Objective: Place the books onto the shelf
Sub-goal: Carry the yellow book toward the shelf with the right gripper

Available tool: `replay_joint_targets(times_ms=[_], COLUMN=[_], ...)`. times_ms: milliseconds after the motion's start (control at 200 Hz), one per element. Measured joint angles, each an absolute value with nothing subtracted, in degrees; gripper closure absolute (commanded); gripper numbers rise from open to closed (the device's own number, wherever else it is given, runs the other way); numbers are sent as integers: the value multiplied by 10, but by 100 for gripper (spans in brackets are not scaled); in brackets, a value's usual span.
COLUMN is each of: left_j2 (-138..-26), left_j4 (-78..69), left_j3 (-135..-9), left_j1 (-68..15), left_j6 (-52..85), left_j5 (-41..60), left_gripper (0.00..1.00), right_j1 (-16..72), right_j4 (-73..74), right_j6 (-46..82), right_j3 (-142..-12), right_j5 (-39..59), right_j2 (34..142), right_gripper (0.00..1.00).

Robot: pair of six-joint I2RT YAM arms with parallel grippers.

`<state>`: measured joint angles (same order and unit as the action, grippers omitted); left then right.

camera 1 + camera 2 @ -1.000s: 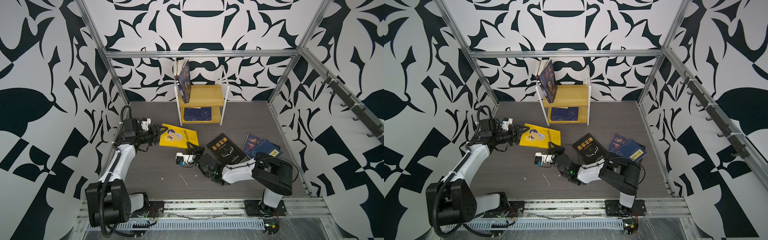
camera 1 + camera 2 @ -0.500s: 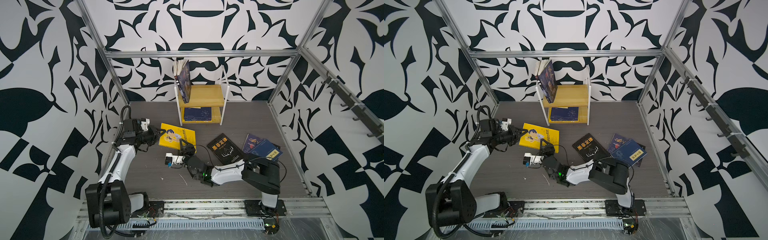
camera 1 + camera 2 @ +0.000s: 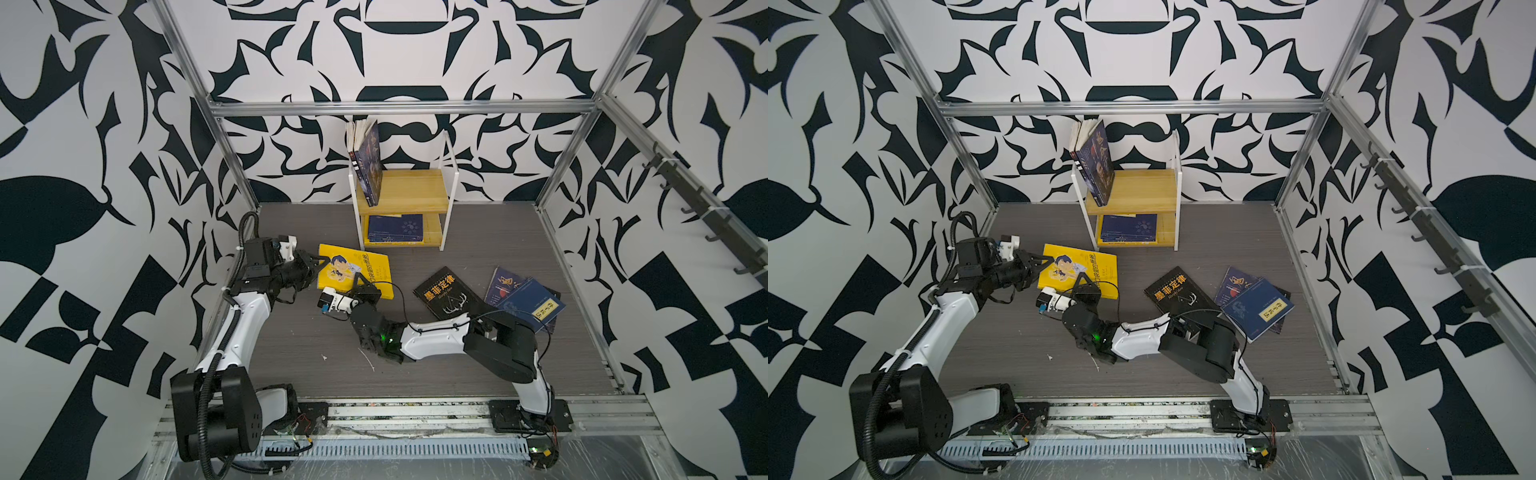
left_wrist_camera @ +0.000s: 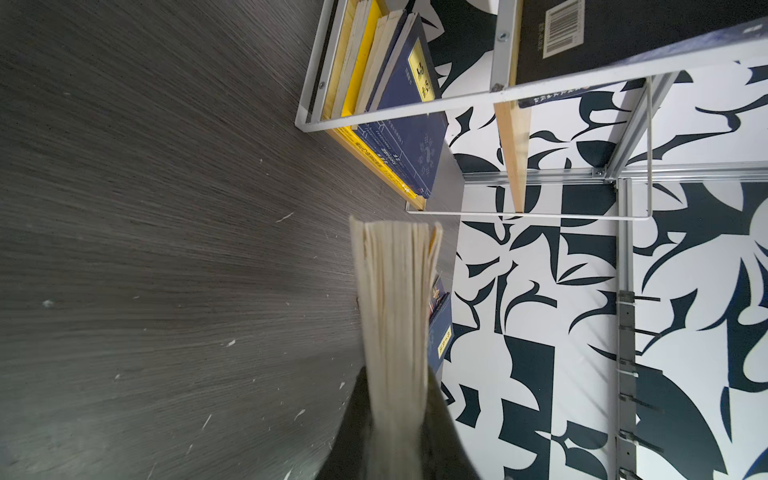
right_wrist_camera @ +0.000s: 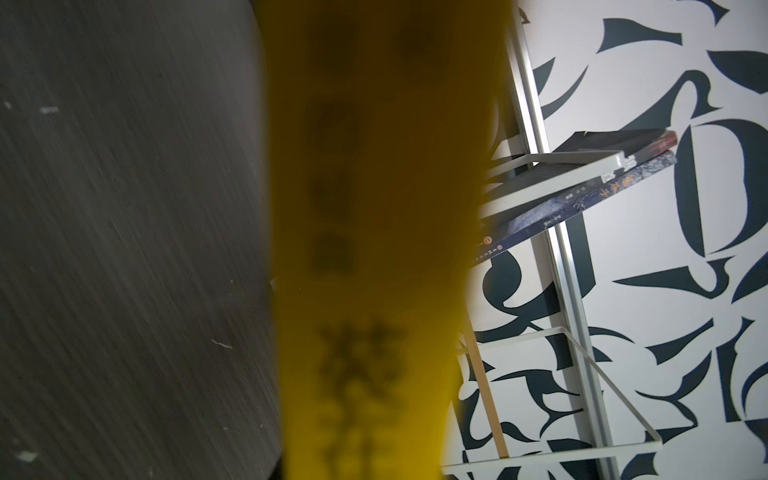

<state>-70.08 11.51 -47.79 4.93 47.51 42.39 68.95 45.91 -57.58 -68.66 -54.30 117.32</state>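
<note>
Seen from above, a dark grey wood-grain tabletop (image 3: 291,353) sits inside walls of bold black-and-white pattern. A small two-tier wooden shelf (image 3: 415,191) stands at the back centre. Both robot arms meet at one yellow book (image 3: 353,270) with a cartoon figure on its cover. It is in front of the shelf, a little to its left and apart from it; whether it rests flat or is slightly raised cannot be told. The left gripper (image 3: 319,266) has its jaws closed on the book's left edge. The left wrist view shows the cream page edges (image 4: 395,311) pinched between its dark fingers (image 4: 353,436). The right gripper (image 3: 365,284) reaches across the middle to the book's near edge, its jaws drawn close together on it. In the right wrist view the blurred yellow spine (image 5: 374,249) fills the centre, and the fingers themselves cannot be seen. On the shelf's upper board a few upright books (image 3: 368,162) lean against the left frame side. On the lower board a dark navy book (image 3: 395,227) lies flat. To the right on the tabletop, a black book (image 3: 446,293) with gold characters and antlers lies face up. Just beside it, a navy book with a yellow label (image 3: 536,305) rests on a purple-blue book (image 3: 505,282), partly covering it.
</note>
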Motion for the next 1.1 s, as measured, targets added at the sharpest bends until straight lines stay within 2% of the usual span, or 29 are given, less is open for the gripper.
replay_joint_targets(times_ms=[40,120,195,230,240,320,545,670,845,1100], left_j2=[-701,-695,-689,-685,-684,-678,-676,-656,-600,-483], left_j4=[112,115,116,119,121,141,240,255,250,202], left_j3=[-474,-468,-468,-469,-469,-480,-585,-597,-561,-446], left_j1=[50,60,71,76,77,84,86,86,71,56], left_j6=[476,474,462,454,456,424,266,187,112,43], left_j5=[423,427,427,426,426,416,341,291,247,241], left_gripper=[55,30,17,16,12,0,0,1,1,0], right_j1=[688,685,679,678,677,672,669,659,608,516], right_j4=[443,399,368,353,349,318,210,143,50,6], right_j6=[-557,-529,-503,-490,-486,-452,-339,-249,-139,-35], right_j3=[-687,-687,-677,-668,-665,-645,-627,-627,-664,-745], right_j5=[-538,-539,-534,-528,-526,-515,-488,-448,-374,-309], right_j2=[1169,1155,1137,1124,1120,1083,968,889,806,782], right_gripper=[100,100,100,100,100,100,100,100,100,100])
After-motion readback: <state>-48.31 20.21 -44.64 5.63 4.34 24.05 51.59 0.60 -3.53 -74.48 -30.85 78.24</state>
